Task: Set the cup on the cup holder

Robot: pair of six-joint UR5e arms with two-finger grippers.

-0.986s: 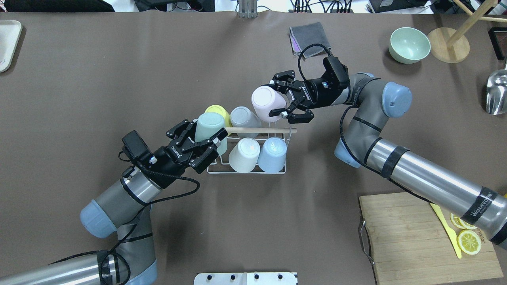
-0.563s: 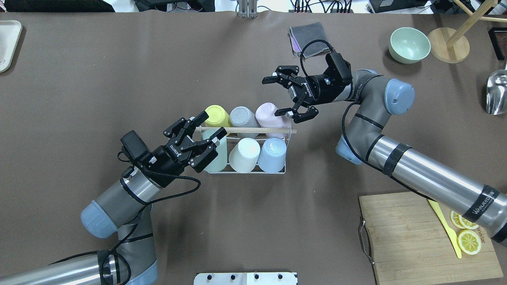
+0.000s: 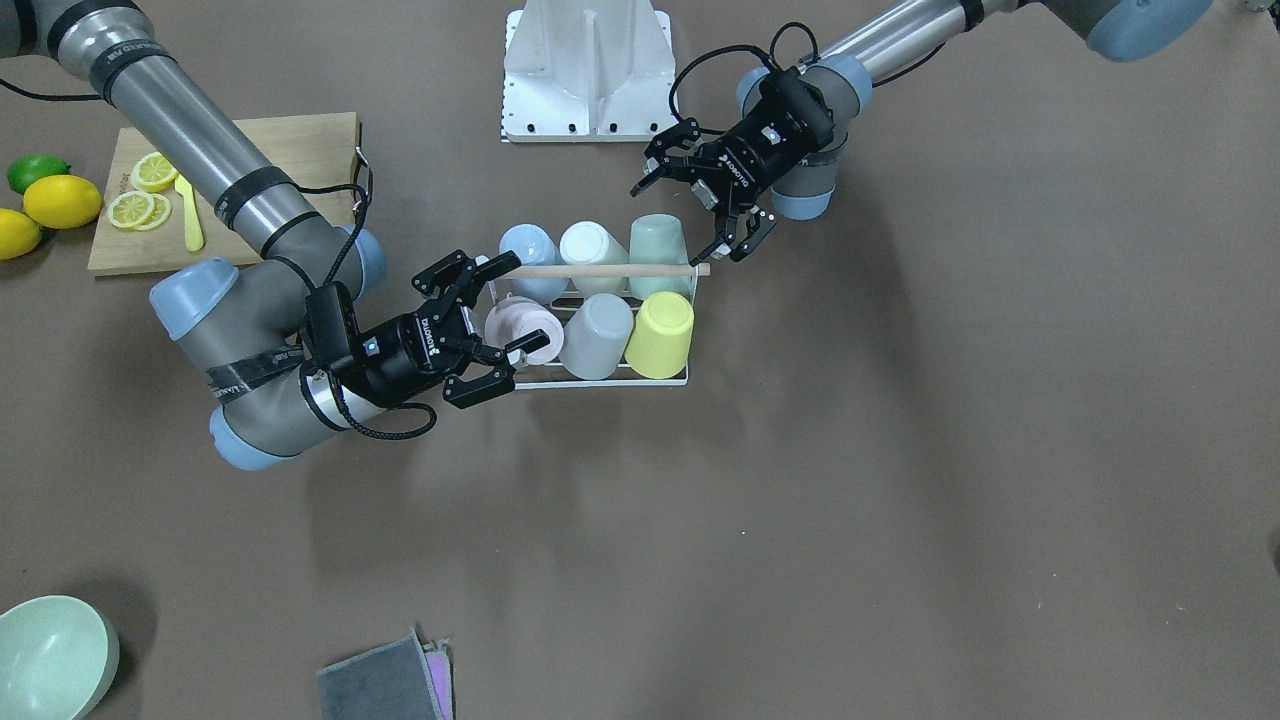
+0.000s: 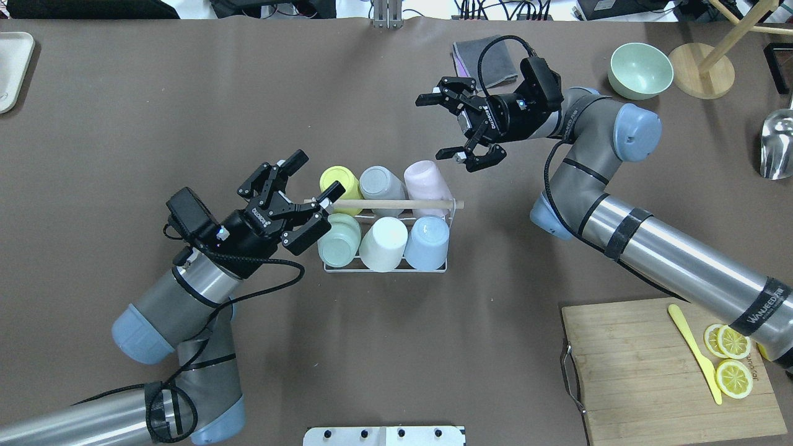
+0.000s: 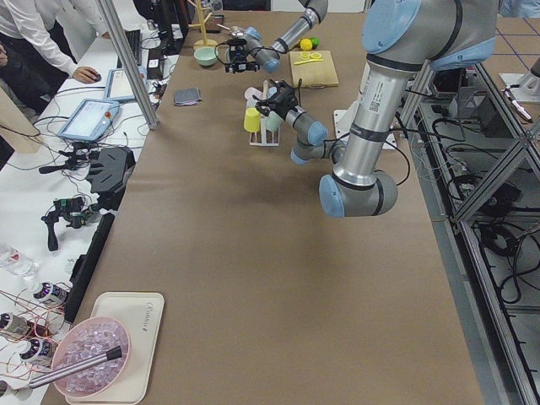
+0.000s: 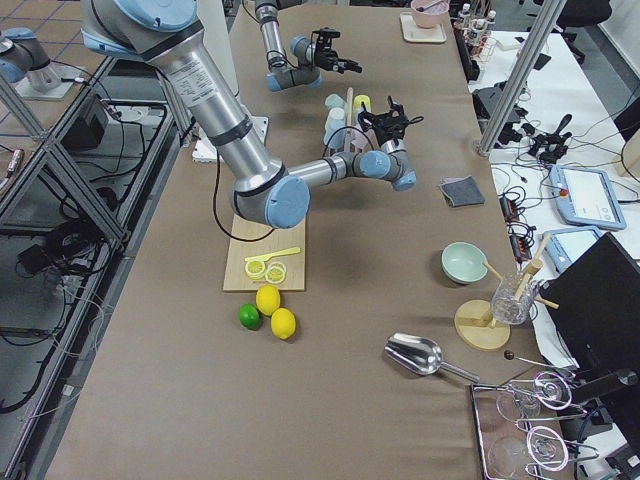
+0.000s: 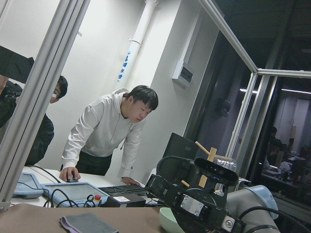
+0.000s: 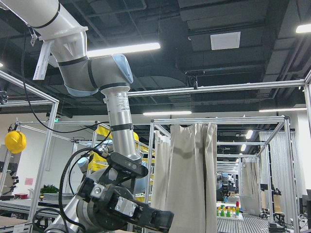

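I see a lab w/ aluminium frame posts [image 5: 126, 59], ceiling strip lights [image 8: 124, 48] and pale curtains [image 8: 187, 170]. A side bench [image 5: 21, 181] w/ tablets and cables runs along the table's far edge, and people [image 5: 34, 34] lean over it.

The table [image 4: 186, 93] has a plain brown matte cover across the whole surface. The left arm [image 4: 186, 297] comes in near left and the right arm [image 4: 669, 266] near right, both bent toward the middle.

A wooden cutting board [image 4: 644, 371] sits near right w/ lemon slices [image 4: 734, 378] and a yellow knife [image 4: 694, 350] on it.

The cup holder [image 4: 384, 267] stands mid-table between the two claws, its wooden rod [image 4: 396, 204] running left-right. All six spots are filled, bottoms up. Far row is yellow cup [image 4: 337, 181], grey cup [image 4: 379, 183], pink cup [image 4: 422, 179]. Near row is mint cup [image 4: 337, 238], white cup [image 4: 382, 243], blue cup [image 4: 429, 240].

The left gripper [image 4: 313, 176] is spread wide and holds nothing. It sits just beside the holder's left end by the mint cup, and I can't tell if it touches. The right gripper [image 4: 435, 126] is also spread and empty, apart from the holder, far-right of the pink cup.

Smaller bits: green bowl [image 4: 640, 69] and wooden stand [image 4: 703, 74] far right, metal scoop [image 4: 777, 145] at the right edge, grey cloth [image 4: 489, 59] far centre, pale tray [image 4: 12, 68] far left.
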